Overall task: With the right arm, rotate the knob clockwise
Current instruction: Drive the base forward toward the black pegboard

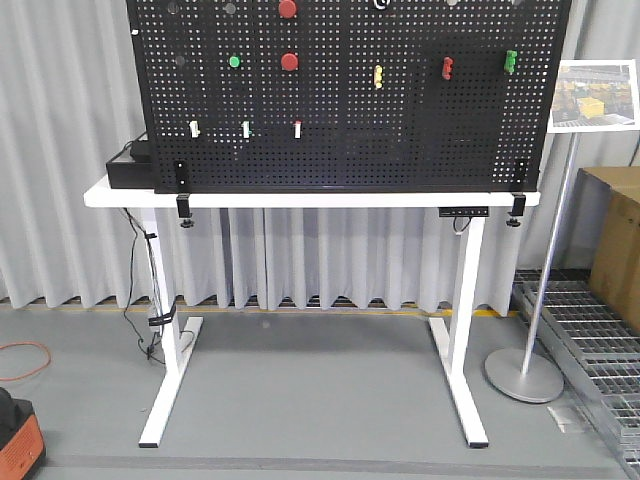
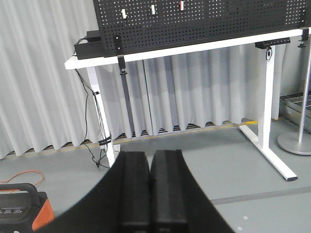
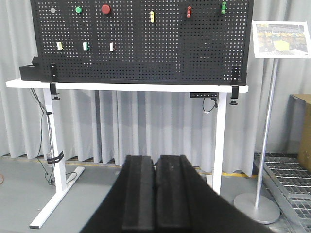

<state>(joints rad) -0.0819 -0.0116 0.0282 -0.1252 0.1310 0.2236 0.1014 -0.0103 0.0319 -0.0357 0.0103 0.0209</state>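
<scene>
The knob [image 1: 381, 4] is a small black round piece with a white ring, cut off by the top edge of the front view, high on the black pegboard [image 1: 400, 130]. It is out of the right wrist view. My right gripper [image 3: 155, 160] is shut and empty, held low above the floor and far in front of the board. My left gripper [image 2: 150, 155] is shut and empty too, also low and far from the table. Neither arm shows in the front view.
The pegboard stands clamped on a white table [image 1: 300, 198]. It carries red buttons [image 1: 289, 61], a green button [image 1: 234, 61], and small white, yellow, red and green switches. A sign stand [image 1: 523, 375] is at the right, a cardboard box [image 1: 615, 240] behind it, and an orange device [image 1: 15, 440] at the lower left.
</scene>
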